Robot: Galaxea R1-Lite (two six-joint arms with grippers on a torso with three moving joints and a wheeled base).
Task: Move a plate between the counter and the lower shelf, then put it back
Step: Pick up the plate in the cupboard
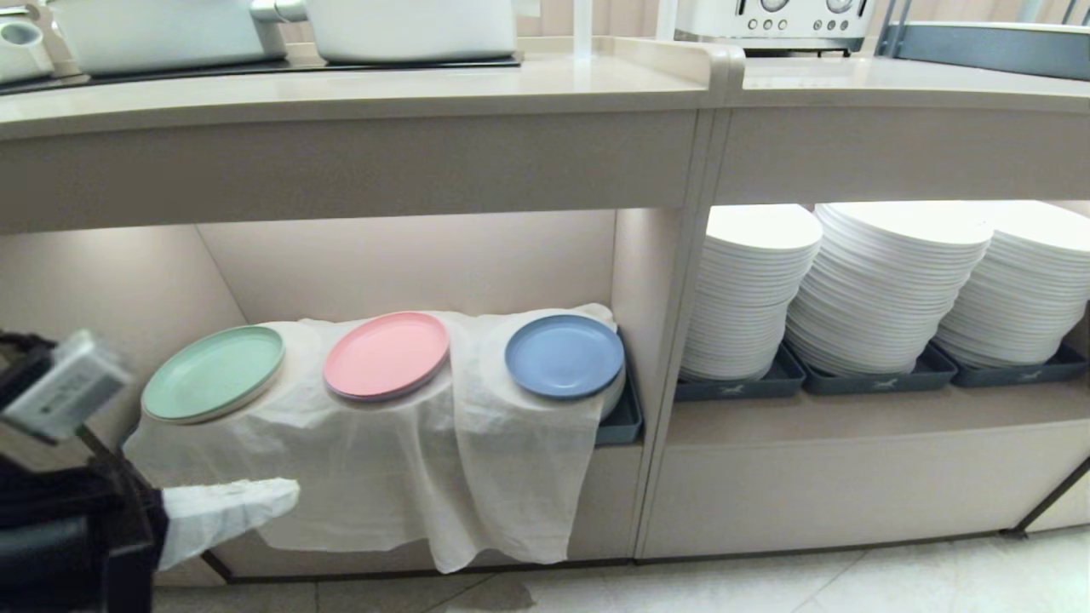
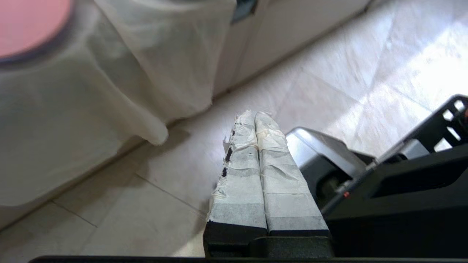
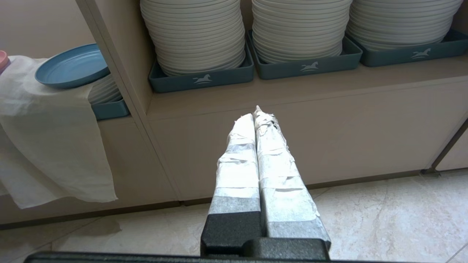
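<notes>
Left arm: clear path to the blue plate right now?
Probably yes. The blue plate lies uncovered atop the white cloth, open space above it. The left gripper, jaws shut, sits low, left of it.

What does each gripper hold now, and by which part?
Nothing. The left gripper and the right gripper are both shut and empty; the plate lies untouched.

three coloured plates lie on the white cloth (image 1: 383, 460): one mint green plate (image 1: 213, 373), one pink plate (image 1: 386, 354), one light blue plate (image 1: 564, 355). next door, three stacks of white plates (image 1: 886, 285) in three grey trays (image 1: 869, 379). two pots (image 1: 409, 27) and one toaster (image 1: 779, 21) up top.
</notes>
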